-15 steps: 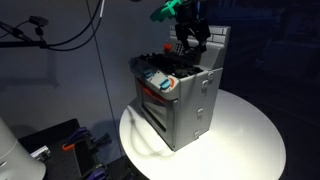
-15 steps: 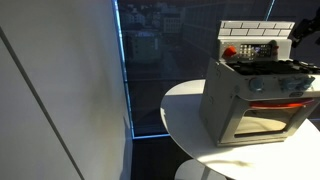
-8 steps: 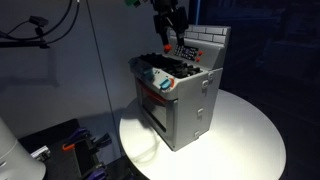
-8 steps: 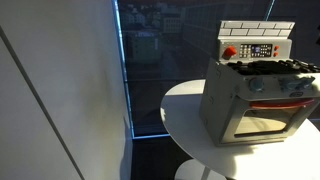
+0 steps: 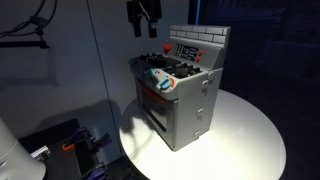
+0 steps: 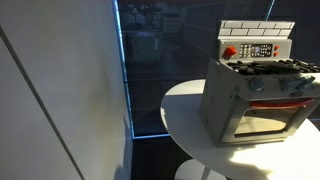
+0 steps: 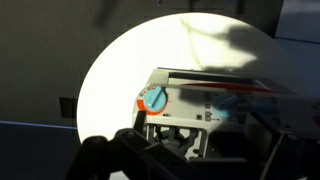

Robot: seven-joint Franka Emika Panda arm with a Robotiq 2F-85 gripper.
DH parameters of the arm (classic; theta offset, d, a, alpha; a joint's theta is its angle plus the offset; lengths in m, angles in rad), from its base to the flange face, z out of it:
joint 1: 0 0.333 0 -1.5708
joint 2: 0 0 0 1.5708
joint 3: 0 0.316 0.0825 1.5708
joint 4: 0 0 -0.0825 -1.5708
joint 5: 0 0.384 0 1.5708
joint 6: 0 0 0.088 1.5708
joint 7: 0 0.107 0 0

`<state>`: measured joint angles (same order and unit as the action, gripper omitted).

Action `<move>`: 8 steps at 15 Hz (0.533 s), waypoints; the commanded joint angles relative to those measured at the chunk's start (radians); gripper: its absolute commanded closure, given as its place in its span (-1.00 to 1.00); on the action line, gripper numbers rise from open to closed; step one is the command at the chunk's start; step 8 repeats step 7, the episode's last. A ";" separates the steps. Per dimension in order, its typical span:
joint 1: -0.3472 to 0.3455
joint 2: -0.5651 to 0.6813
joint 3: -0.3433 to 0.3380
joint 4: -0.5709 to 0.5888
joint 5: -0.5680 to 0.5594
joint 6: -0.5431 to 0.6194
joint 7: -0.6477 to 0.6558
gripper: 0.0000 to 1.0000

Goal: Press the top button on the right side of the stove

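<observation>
Grey sheet-metal stove [image 5: 185, 100] sits on the round white tabletop [image 5: 250, 140], off-centre, nearer the edge at the left of that exterior view.

View differences:
- In an exterior view the gripper [image 5: 145, 27] hangs up high, well apart from the stove and off to the side of the dark control panel [image 5: 187, 50].
- In an exterior view the stove front faces the camera, with the gripper out of frame. It shows the oven door [image 6: 262, 120], black burners [image 6: 275, 68] and a round red button [image 6: 229, 52] at the panel's end.
- Wrist view looks down on the stove top and an orange-rimmed blue dial [image 7: 152, 98]. Dark blurred finger shapes run along the bottom edge.

Can't tell how far apart the fingers are. Nothing visible in them.

Vs 1 s ago: the gripper was down at the panel. Now it's lifted off and slid sideways away. Stove hasn't moved.

Shapes and surfaces: boxy body, white brick-pattern back wall [image 5: 205, 36], smooth matte tabletop.
</observation>
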<state>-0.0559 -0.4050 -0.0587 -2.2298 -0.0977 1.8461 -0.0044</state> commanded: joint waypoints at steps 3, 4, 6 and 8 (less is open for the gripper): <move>0.004 -0.068 -0.009 -0.008 0.044 -0.090 -0.021 -1.00; 0.004 -0.069 -0.009 -0.009 0.046 -0.093 -0.022 -1.00; 0.000 -0.051 0.001 0.001 0.027 -0.081 -0.005 -1.00; 0.000 -0.051 0.001 0.001 0.027 -0.082 -0.005 -1.00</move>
